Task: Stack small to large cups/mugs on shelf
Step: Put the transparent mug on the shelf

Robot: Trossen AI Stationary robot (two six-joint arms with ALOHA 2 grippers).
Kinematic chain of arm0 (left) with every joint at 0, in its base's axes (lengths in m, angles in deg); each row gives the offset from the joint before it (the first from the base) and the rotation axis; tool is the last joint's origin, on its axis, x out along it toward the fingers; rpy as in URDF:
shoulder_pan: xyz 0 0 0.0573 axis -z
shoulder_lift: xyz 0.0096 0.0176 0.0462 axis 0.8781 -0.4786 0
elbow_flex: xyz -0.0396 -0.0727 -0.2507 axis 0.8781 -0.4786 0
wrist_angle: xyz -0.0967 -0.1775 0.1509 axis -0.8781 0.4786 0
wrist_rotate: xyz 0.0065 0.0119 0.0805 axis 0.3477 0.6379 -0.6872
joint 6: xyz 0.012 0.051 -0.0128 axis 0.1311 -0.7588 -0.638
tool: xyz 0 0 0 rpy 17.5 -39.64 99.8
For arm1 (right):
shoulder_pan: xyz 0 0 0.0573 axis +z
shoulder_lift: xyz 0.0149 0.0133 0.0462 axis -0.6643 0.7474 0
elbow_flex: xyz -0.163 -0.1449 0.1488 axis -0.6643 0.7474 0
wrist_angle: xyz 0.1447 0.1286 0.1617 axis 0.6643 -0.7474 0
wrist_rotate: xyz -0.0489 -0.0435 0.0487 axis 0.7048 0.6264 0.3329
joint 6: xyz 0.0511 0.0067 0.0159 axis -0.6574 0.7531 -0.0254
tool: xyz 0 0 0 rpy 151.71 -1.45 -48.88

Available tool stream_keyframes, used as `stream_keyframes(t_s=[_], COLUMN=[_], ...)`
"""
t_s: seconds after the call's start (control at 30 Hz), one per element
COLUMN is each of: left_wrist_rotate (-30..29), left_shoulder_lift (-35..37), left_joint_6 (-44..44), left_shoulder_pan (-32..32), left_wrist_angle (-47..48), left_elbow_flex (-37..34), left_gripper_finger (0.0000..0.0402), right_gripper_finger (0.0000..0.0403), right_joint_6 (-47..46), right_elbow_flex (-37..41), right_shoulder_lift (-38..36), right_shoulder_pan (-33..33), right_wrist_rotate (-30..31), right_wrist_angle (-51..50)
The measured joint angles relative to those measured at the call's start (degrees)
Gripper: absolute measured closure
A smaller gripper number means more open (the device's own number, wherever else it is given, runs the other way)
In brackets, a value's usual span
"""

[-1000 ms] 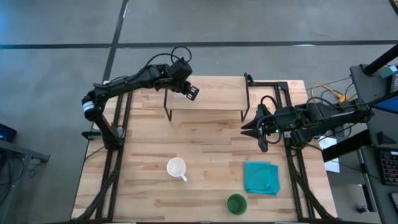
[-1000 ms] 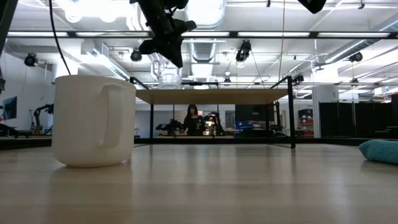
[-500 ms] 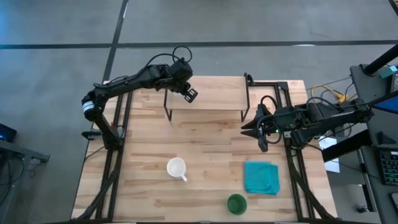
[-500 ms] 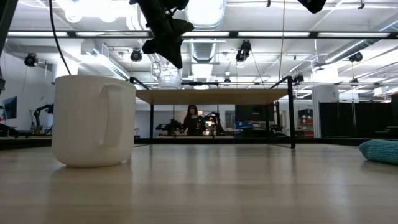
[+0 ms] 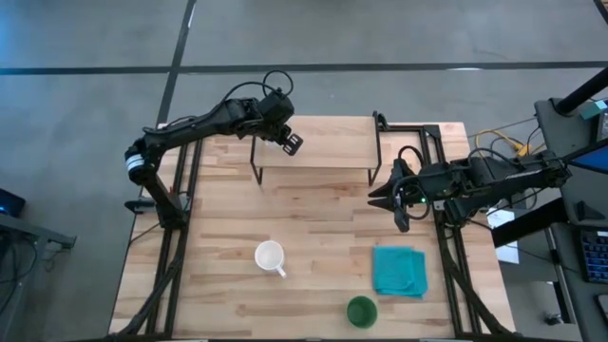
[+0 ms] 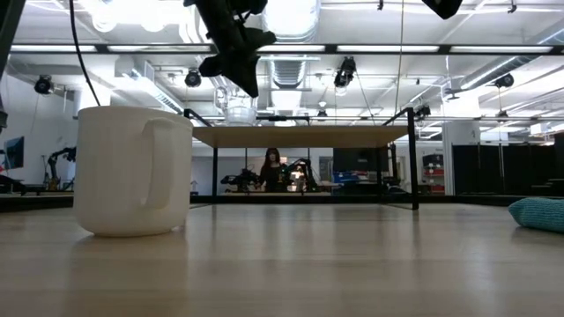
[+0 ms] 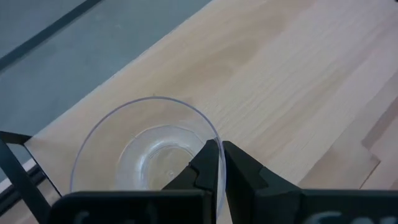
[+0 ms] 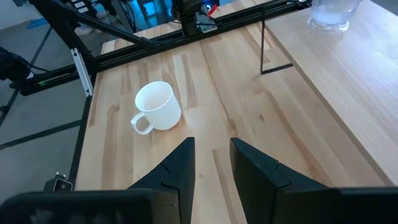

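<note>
The small clear glass cup (image 7: 149,149) stands on the left end of the light-wood shelf (image 5: 328,147), also seen in the low view (image 6: 240,110) and the right wrist view (image 8: 333,12). My left gripper (image 5: 291,142) is above it, shut on its rim. The white handled mug (image 5: 270,256) stands upright on the table's near left part. The green handleless cup (image 5: 361,311) stands near the near edge. My right gripper (image 5: 382,198) hovers open by the table's right side, past the shelf's right end. My left gripper (image 7: 221,165) pinches the glass cup's rim (image 7: 214,134), one finger (image 7: 205,165) inside the cup and the other outside. The fingers come from above, pointing down. The cup is upright, and in the low view its base looks set on the shelf top (image 6: 300,136).
A folded teal cloth (image 5: 399,271) lies on the table's near right part, beside the green cup. The shelf stands on thin black legs (image 6: 215,172) at the far side of the table. Bare wood lies between the shelf and the mug.
</note>
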Motion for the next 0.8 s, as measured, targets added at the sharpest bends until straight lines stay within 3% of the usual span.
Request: stream_keyframes(t_s=[0.8], left_wrist_rotate=[-1.05], left_shoulder_lift=[-2.55], left_joint_6=[-2.34], left_shoulder_pan=[-0.02], left_wrist_angle=[-0.69], left_elbow_flex=[0.33], left_gripper_finger=[0.0401], right_gripper_finger=[0.0307], right_joint_6=[-0.59], right_elbow_flex=[-0.02], right_shoulder_lift=[-0.02], right_shoulder_pan=[-0.02], right_wrist_rotate=[0.02], right_wrist_angle=[0.09])
